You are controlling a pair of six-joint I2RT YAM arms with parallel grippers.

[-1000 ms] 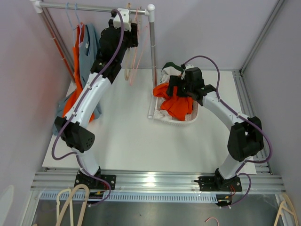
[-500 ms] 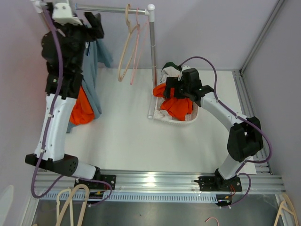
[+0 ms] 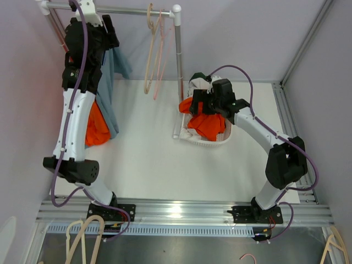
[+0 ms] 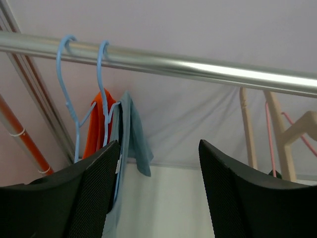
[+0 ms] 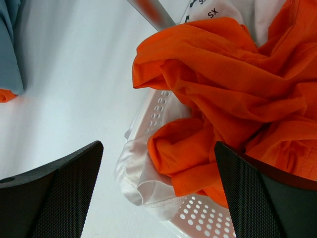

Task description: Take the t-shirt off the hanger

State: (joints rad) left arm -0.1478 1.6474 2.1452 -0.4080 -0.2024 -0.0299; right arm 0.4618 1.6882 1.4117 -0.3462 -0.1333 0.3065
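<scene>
— T-shirt first: blue-grey, hangs at the left end of the rail in the top view, largely hidden behind the left arm. Any room around it?
— Plenty to its right, over bare white table; very little to its left, with the wall close by. Shares that end with an orange garment, also half covered. Well apart along the rail, bare beige hangers.
— And from the left wrist?
— Looks up at the round, shiny metal bar. Shows the left gripper spread wide and holding nothing, its black mesh-textured fingers low in the frame. Cannot tell whether the left one touches the cloth. Also shows two thin blue hanger hooks looped over the bar, their shoulders buried in fabric. Cuts off the shirt's lower part.
— Right wrist?
— Finds the right gripper parted too, empty, above a white basket with round perforations. Inside, crumpled orange cloth in soft folds over white fabric. Loses the basket's far side past the frame. Leaves open table to the left.
</scene>
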